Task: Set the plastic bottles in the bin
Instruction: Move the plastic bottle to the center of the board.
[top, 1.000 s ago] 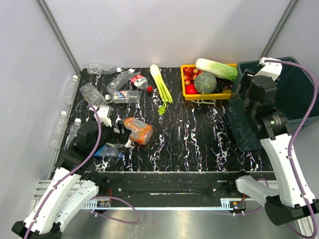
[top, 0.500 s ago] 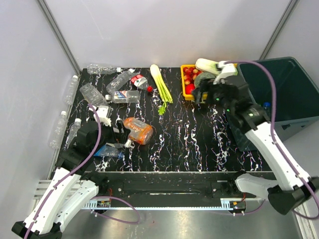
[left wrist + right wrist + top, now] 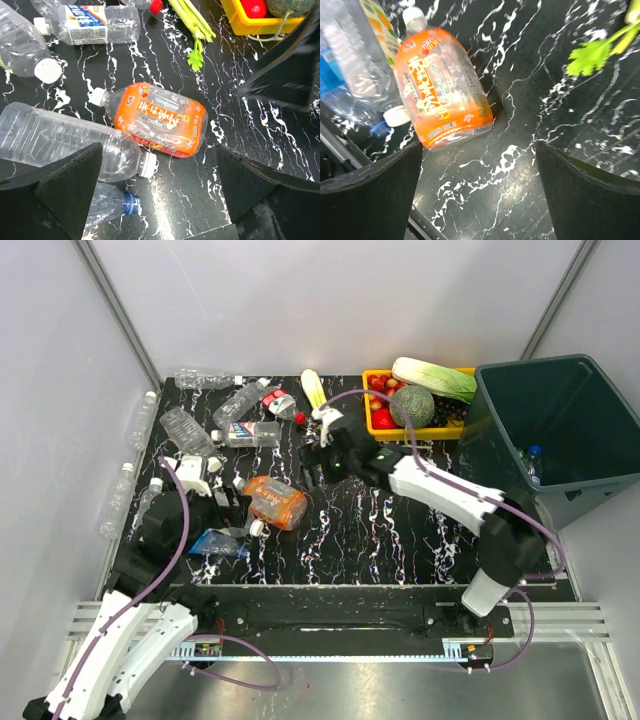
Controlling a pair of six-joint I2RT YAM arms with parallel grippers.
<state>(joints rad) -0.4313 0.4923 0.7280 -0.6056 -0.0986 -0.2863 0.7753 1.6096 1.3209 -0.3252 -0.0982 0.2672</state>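
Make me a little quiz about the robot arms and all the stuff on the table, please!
1. True or false: the orange bottle lies on its side on the table.
2. What sits in the yellow tray? A) a round green melon B) a shoe C) a book
3. Fill in the gap: in the right wrist view, the jaws of the right arm stand ___ (open or shut).

Key: 1 true; 2 A; 3 open.
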